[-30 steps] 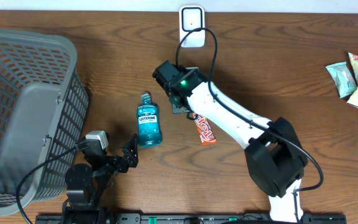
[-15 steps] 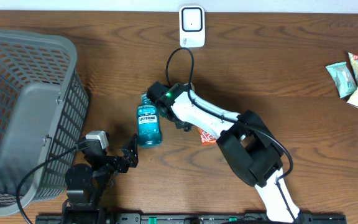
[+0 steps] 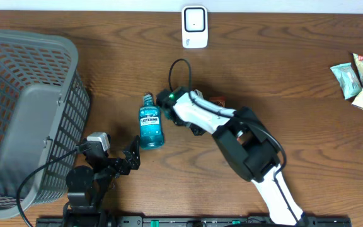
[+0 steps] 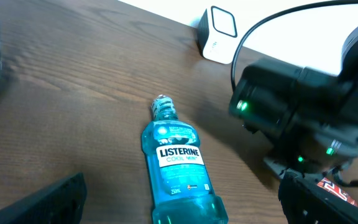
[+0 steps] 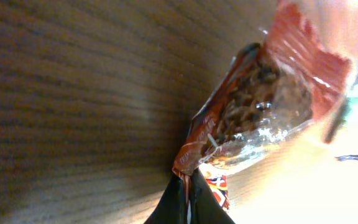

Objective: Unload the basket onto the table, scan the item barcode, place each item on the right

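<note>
right gripper (image 5: pixel 188 186): jaws closed on the edge of the snack bar (image 5: pixel 260 106); you hold the wrapper by its end.
snack bar axis: runs away from the fingertips, just above the desk (image 5: pixel 61 93).
scanner (image 3: pixel 195 26): well up-desk; right arm nearer.
left gripper (image 4: pixel 179 205): wide, idle by the mouthwash bottle (image 3: pixel 150 123).
change: gripper was open a second ago; the arm has folded in over the bar.

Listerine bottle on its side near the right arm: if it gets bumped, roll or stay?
The Listerine bottle lies flat, label up, so it probably has flattish faces and would slide or pivot rather than roll. It looks full of blue liquid, so likely heavy for its size. The smooth plastic may be slippery on the table.
</note>
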Controlling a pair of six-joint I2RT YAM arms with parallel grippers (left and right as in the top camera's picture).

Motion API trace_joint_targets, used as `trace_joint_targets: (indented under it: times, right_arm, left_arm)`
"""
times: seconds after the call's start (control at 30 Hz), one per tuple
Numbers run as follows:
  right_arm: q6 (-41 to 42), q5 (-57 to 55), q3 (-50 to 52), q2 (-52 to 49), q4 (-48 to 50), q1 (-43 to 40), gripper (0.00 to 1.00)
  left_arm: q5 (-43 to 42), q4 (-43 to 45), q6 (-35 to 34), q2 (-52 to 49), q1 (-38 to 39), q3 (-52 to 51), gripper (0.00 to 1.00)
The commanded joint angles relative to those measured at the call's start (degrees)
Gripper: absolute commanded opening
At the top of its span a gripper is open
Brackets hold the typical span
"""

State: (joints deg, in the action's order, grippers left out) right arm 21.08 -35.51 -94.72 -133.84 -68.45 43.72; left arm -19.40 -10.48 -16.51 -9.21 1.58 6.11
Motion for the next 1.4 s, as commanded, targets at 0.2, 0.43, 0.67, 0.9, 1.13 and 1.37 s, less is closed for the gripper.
trace_joint_targets:
  times: [0.2, 0.43, 0.67, 0.9, 1.13, 1.37]
  right_arm:
    - [-28.4, 61.2, 1.0, 13.7, 4.1, -7.6, 0.01]
    - [-35.5, 75.4, 1.8, 16.3, 5.7, -13.9, 0.01]
    - [-28.9, 57.5, 2.8, 15.5, 2.5, -10.8, 0.99]
    - [-16.9, 31.1, 6.8, 15.5, 4.6, -3.0, 0.99]
    - [-10.7, 16.9, 16.1, 15.4, 15.9, 2.4, 0.90]
    - [-10.5, 16.6, 21.7, 13.4, 18.5, 0.8, 0.45]
  left_arm:
    - [-0.5, 0.0, -0.1, 0.2, -0.3, 0.2, 0.98]
    - [-0.5, 0.0, -0.1, 0.2, -0.3, 0.2, 0.98]
    - [-0.5, 0.0, -0.1, 0.2, -0.3, 0.2, 0.98]
    - [-0.5, 0.0, -0.1, 0.2, -0.3, 0.2, 0.98]
    - [-0.5, 0.0, -0.1, 0.2, -0.3, 0.2, 0.98]
    - [-0.5, 0.0, -0.1, 0.2, -0.3, 0.2, 0.98]
